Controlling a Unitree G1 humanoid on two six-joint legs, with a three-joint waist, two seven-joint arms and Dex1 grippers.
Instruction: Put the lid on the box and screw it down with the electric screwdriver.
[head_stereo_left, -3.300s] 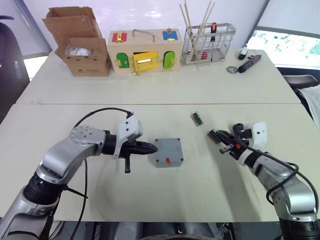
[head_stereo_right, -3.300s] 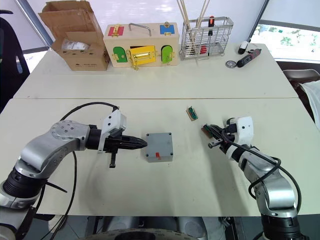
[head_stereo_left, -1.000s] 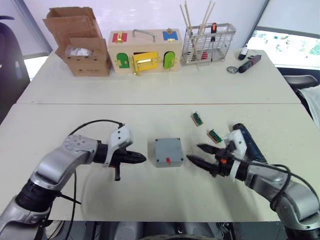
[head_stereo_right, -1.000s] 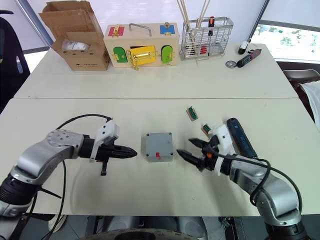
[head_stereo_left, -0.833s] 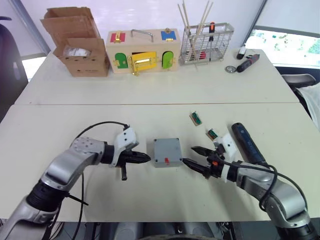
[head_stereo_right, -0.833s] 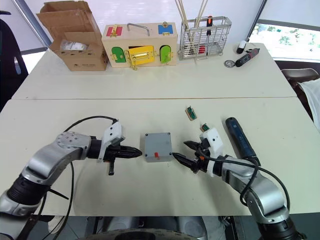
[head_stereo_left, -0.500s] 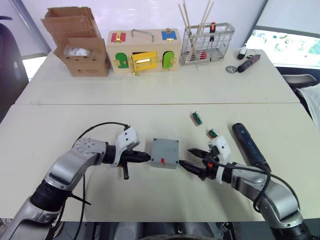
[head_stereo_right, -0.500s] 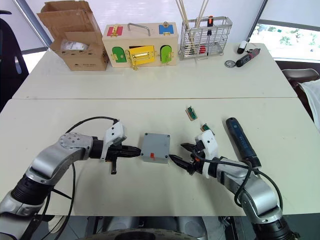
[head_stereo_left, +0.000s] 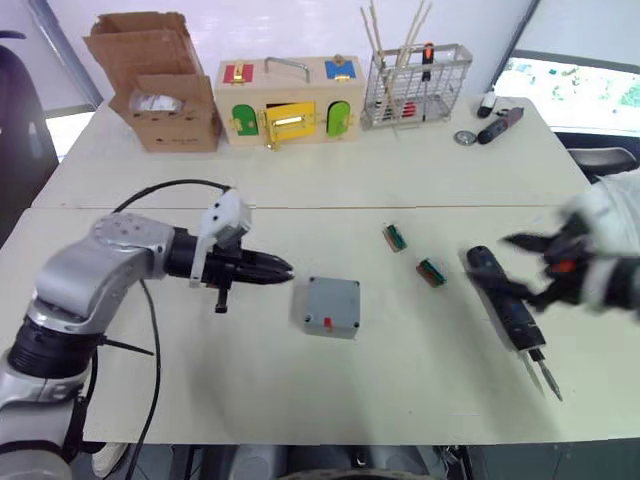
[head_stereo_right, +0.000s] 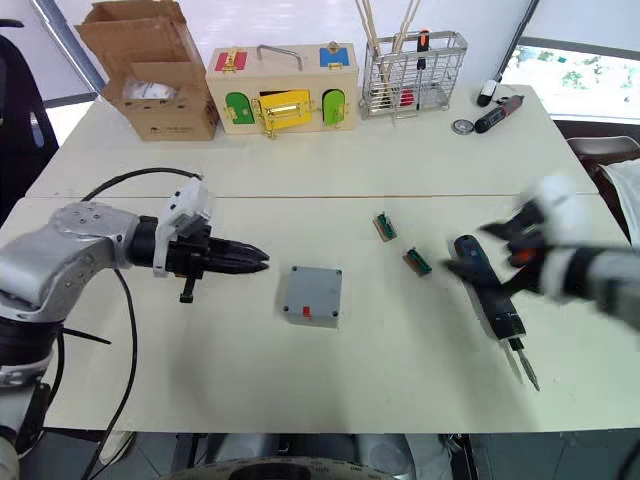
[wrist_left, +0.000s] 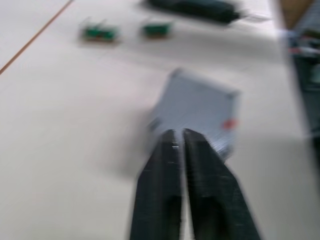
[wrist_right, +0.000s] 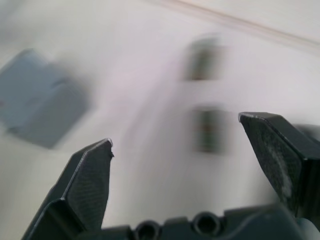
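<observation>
The grey box (head_stereo_left: 328, 307) with a red mark on its front side sits mid-table, slightly askew; the flat grey lid (head_stereo_right: 313, 285) lies on top of it. My left gripper (head_stereo_left: 280, 268) hovers to its left, a short gap away, pointing at it, fingers together and holding nothing; the left wrist view has the box (wrist_left: 200, 112) just past the fingertips (wrist_left: 172, 137). The dark electric screwdriver (head_stereo_left: 505, 310) lies on the table at the right, bit toward the front edge. Blurred by motion, my right gripper (head_stereo_left: 535, 268) hangs wide open over its rear end.
Two small green parts (head_stereo_left: 393, 237) (head_stereo_left: 431, 271) lie between box and screwdriver. Along the far table stand a cardboard box (head_stereo_left: 160, 85), a wooden box with coloured doors (head_stereo_left: 290, 100), a wire rack (head_stereo_left: 415, 85) and a black-and-red tool (head_stereo_left: 498, 125).
My right gripper swung away from the box's right side to above the screwdriver and opened wider. The left gripper drew back to the left. The box ended up slightly turned.
</observation>
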